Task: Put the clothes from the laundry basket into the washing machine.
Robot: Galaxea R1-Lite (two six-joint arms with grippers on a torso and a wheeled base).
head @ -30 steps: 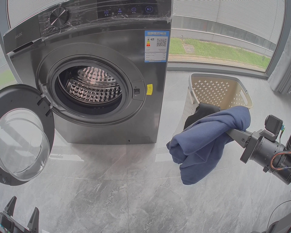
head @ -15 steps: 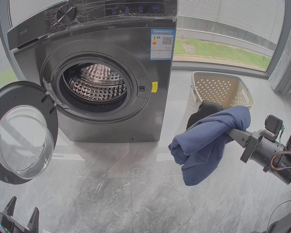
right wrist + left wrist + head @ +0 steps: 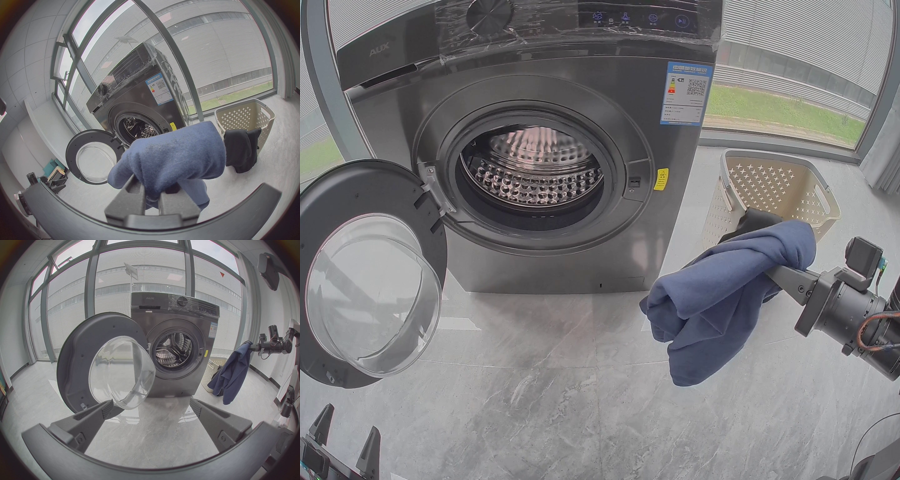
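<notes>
The grey metal washing machine stood with its round glass door swung wide. Beside it sat the perforated beige laundry basket. A soft blue sweatshirt hung above the floor, clenched in the level right hand. A black garment draped over the basket's rim. The left hand sat low, its 2 fingers spread.

We lose the right gripper's fingertips under the blue garment | laundry basket bottom hidden from us | left gripper body cut off at the picture's corner.
</notes>
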